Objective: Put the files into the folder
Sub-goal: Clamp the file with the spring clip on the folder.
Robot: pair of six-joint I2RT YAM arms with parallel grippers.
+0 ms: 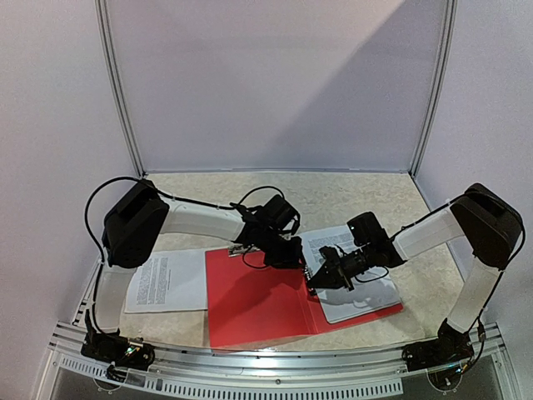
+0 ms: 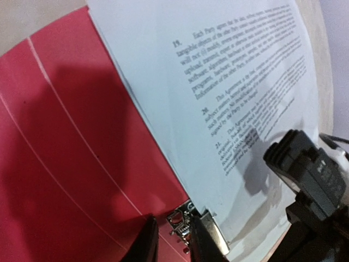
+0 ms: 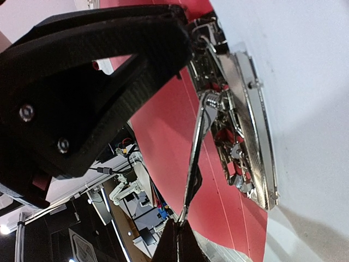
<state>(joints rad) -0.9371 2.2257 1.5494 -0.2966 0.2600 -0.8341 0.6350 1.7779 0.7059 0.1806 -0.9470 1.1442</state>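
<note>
- The folder [image 1: 250, 304] lies open and flat on the speckled table [image 1: 350, 196]. It is thin, glossy red plastic with faint crease lines beside the spine.
- The files [image 1: 366, 293], white sheets dense with small black print, rest on its right cover. A loose sheet [image 1: 171, 282] lies just beside its left edge.
- A shiny metal clip [image 3: 240, 125] sits near the spine's far end.
- The left gripper [image 2: 174, 243] straddles the clip with its fingers narrowly apart. I cannot tell whether they pinch it.
- The right gripper [image 3: 177, 237] has its fingers pressed together, tips at the clip's thin lever.
</note>
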